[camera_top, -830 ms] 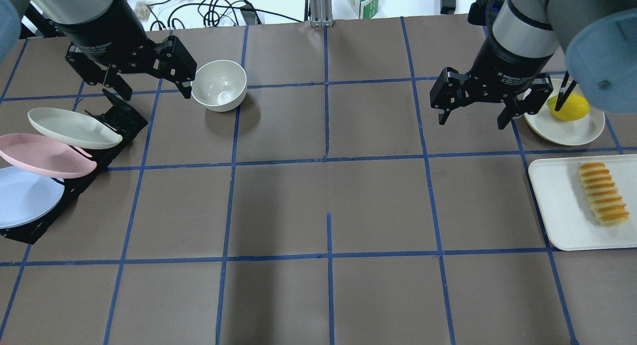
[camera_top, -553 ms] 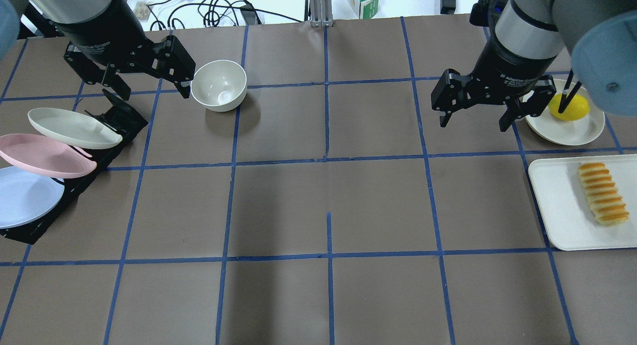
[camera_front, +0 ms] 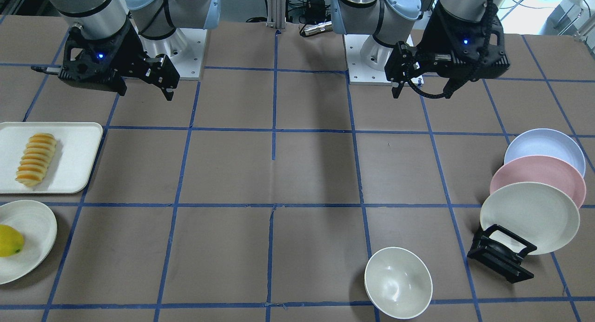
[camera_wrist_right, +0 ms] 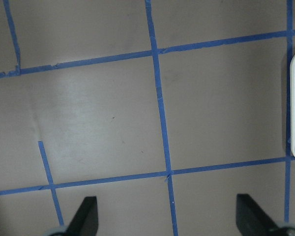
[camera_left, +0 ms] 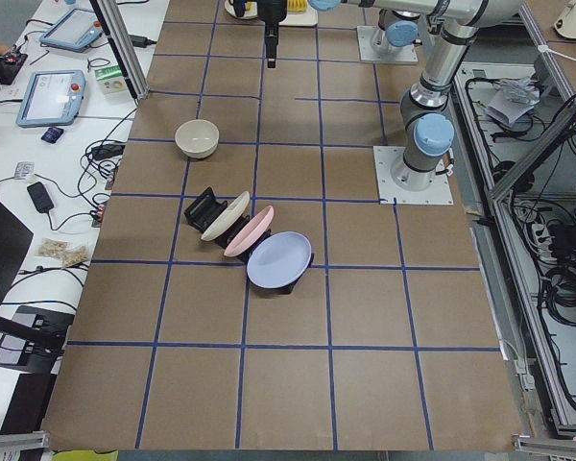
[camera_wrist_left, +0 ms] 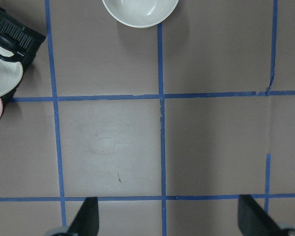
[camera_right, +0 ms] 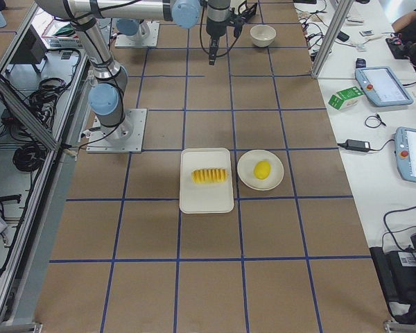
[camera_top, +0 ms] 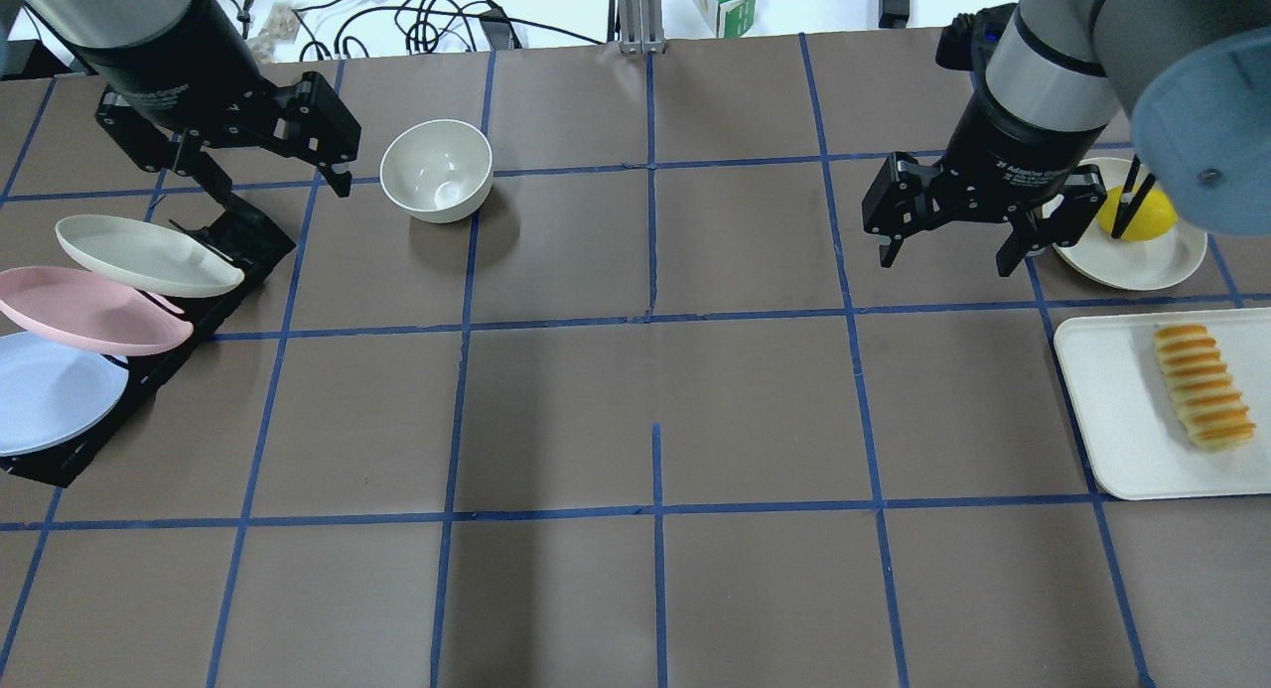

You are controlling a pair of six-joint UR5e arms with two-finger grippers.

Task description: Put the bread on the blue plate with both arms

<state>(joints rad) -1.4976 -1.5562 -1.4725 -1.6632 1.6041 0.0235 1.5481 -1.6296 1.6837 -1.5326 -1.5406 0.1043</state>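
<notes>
- Two tools hang above the surface, both empty with jaws spread wide. The left tool is over the far left and the right tool over the far right.
- Each hangs on the side of the thing it probably serves: left by the plates, right by the bread.
- The bread lies untouched on a white tray at the right edge, near the right tool.
- The blue plate leans in a black rack at the left edge, well apart from the bread.
- A pink plate overlaps the blue plate's rim, with a cream plate beyond it. Pulling the blue one out may nudge the pink one.
- A white bowl stands well away from the left tool.
- A lemon on a small plate sits well away from the right tool, behind the tray.
</notes>
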